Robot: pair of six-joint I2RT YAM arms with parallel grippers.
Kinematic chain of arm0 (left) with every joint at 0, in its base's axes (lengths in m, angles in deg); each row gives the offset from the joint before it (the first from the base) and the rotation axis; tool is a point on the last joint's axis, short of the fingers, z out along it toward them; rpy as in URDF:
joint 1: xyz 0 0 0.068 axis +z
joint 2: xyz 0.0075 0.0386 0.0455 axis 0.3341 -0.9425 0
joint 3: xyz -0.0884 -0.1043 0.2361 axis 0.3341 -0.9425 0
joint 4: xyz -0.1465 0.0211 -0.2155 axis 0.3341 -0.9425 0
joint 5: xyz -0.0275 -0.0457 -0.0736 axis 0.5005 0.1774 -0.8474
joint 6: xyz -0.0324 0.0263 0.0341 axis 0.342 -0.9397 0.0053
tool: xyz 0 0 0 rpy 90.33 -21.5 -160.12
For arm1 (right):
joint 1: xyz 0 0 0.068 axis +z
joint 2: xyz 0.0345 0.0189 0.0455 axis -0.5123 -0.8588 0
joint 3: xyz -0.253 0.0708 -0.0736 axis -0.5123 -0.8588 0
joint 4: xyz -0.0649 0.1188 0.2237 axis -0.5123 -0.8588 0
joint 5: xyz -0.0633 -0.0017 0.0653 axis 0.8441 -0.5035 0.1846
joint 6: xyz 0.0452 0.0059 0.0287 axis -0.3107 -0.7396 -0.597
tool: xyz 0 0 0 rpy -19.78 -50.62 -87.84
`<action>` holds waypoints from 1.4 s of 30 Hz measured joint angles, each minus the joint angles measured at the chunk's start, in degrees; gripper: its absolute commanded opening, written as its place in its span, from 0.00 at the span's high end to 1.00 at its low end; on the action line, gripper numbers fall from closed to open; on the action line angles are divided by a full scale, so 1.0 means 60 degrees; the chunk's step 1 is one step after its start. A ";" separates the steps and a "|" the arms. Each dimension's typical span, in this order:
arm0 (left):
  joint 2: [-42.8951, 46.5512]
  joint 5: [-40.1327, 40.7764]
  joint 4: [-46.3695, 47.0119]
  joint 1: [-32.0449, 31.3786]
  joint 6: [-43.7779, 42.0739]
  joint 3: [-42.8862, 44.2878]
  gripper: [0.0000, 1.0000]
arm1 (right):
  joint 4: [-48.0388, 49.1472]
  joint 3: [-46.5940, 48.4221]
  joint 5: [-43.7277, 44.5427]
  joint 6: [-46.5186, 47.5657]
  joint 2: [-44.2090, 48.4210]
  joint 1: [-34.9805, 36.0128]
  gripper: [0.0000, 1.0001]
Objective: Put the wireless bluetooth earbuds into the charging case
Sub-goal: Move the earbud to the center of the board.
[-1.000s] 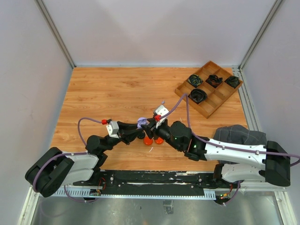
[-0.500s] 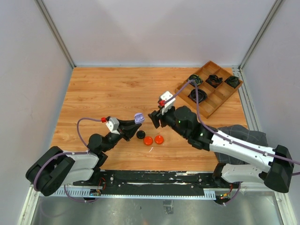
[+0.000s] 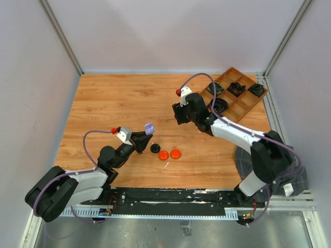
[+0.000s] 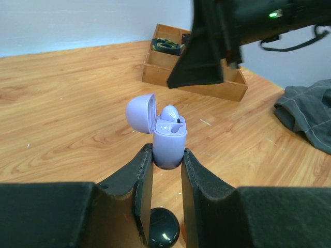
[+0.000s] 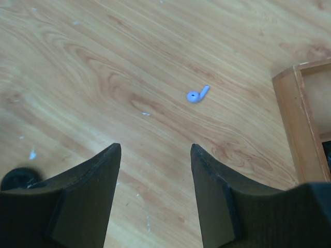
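My left gripper is shut on the base of a lilac charging case, held upright above the table with its lid tipped open to the left. One lilac earbud sits in the case. From above, the case shows at the left gripper left of centre. A second lilac earbud lies loose on the wood just ahead of my right gripper, which is open and holds nothing. That right gripper hovers at mid-table, apart from the case.
A black disc and two orange discs lie below the case. A wooden tray with coiled black cables stands at the back right. A grey cloth lies at the right.
My right gripper has let go at the case, opened, and drawn away toward the back right. My left gripper has shifted slightly left with the case, whose lid stays open.
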 measured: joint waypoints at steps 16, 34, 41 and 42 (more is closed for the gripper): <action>0.0375 0.0073 -0.0568 0.0000 -0.0069 0.0000 1.00 | -0.0430 0.3089 -0.1024 -0.0240 -0.4524 -0.1388 0.58; 0.0044 -0.0040 -0.0565 0.0000 -0.0058 0.0000 1.00 | -0.0925 0.3734 -0.1468 -0.0036 -0.5479 -0.1417 0.66; 0.0044 -0.0055 -0.0565 0.0000 -0.0058 0.0000 1.00 | -0.1180 0.3869 -0.1464 -0.0033 -0.5486 -0.1417 0.65; 0.0044 -0.0055 -0.0568 0.0000 -0.0058 0.0000 1.00 | -0.1297 0.4011 -0.1464 -0.0033 -0.5548 -0.1417 0.65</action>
